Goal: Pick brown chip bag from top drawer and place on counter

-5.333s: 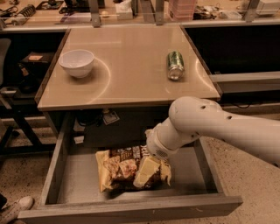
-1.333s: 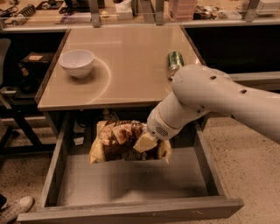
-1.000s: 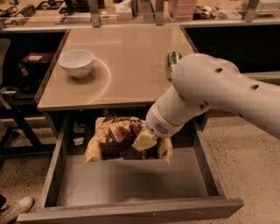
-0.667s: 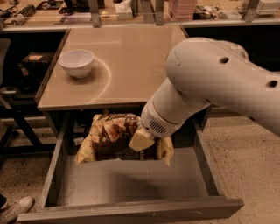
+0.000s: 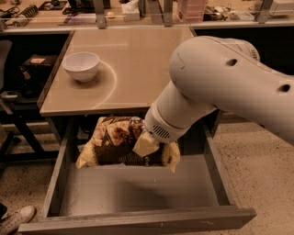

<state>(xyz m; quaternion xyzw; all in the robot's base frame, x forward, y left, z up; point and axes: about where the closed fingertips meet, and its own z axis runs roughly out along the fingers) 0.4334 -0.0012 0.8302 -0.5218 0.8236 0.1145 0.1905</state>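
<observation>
The brown chip bag (image 5: 115, 144), dark brown with pale yellow ends, hangs in the air above the open top drawer (image 5: 138, 190), near the counter's front edge. My gripper (image 5: 148, 144) is shut on the bag's right part; one pale finger (image 5: 144, 145) shows against it. The white arm (image 5: 216, 82) reaches in from the right and covers the counter's right side. The drawer's grey bottom lies bare below the bag. The counter (image 5: 133, 64) is the glossy beige top behind and above the drawer.
A white bowl (image 5: 81, 65) stands on the counter's left part. A cluttered bench with metal posts (image 5: 98, 11) runs along the back. A shoe (image 5: 14, 219) shows at the lower left by the drawer's corner. The speckled floor (image 5: 257, 156) lies to the right.
The bag has been lifted out of the drawer and now hangs higher and further left. The arm has risen and swung over the counter, hiding the green can.
</observation>
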